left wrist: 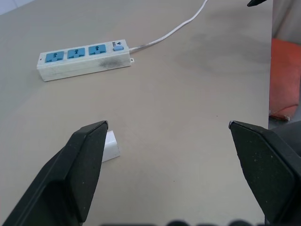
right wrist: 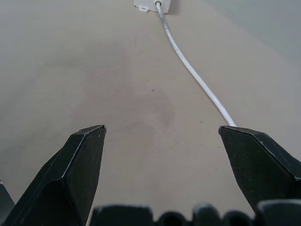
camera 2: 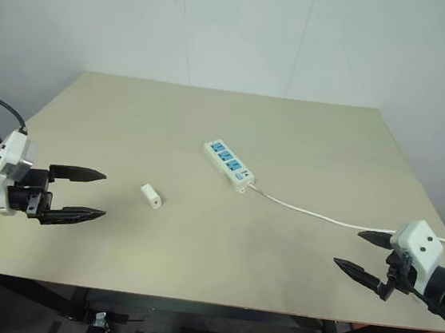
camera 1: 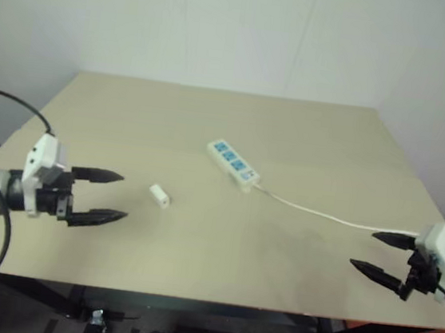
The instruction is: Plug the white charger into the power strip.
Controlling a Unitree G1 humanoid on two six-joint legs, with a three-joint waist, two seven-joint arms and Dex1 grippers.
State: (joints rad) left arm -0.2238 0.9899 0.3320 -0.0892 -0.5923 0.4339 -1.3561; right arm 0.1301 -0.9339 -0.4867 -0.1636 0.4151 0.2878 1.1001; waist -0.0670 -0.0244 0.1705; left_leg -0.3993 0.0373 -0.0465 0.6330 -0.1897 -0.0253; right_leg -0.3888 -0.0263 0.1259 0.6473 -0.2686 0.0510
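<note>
The white charger (camera 1: 159, 196), one small block, lies on its side on the tan table (camera 1: 212, 117), a little toward us and to the left of the power strip (camera 1: 232, 164), and apart from it. We count one strip, lying at a slant near the middle of the table, with three blue socket faces in a row and a blue switch at the end where its one thin white cable (camera 1: 321, 215) leaves and runs off toward the right edge. We see two grippers, both empty with their fingers spread wide: the left gripper (camera 1: 107, 197) hovers near the charger on its left without touching it, and the right gripper (camera 1: 383, 254) hangs at the table's right front corner, near the cable
</note>
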